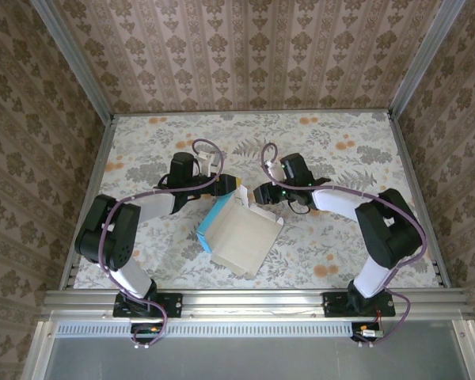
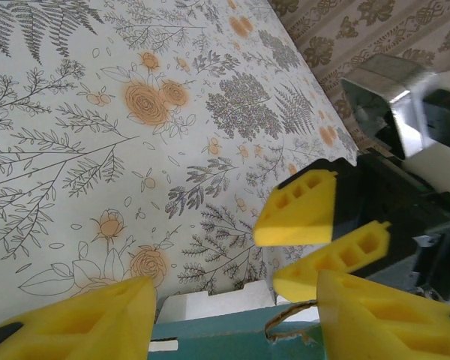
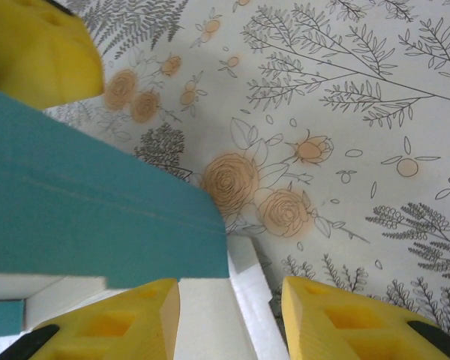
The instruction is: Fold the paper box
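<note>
Patterned wallpaper (image 1: 245, 55) closes in a flowered worktop (image 1: 340, 150), and near its middle two arms meet tip to tip at the far end of the paper box (image 1: 241, 237). The left end effector (image 1: 229, 184) reaches in from the left with its yellow fingers (image 2: 82, 322) standing well apart. In its wrist view the box's turquoise edge and a white tab lie across the gap between them, and whether either finger presses on the card cannot be told. The right end effector (image 1: 262, 192) comes in from the right, facing the other, and its fingers (image 3: 337, 322) are also parted. A white flap of the box lies in the gap, close to one finger, with a strip of worktop showing between it and the other finger, so the card is not pinched. A broad turquoise panel of the box rises just beside these fingers, with a finger of the left end effector above it. From the overhead camera the box sits just nearer than the two tips, between the arms and turned at an angle to the worktop's edges. Its white inside faces up and a turquoise side shows along its left. Purple cables (image 1: 174, 194) loop along each arm, and both bases are fixed to a metal rail (image 1: 253, 301) at the near edge.
</note>
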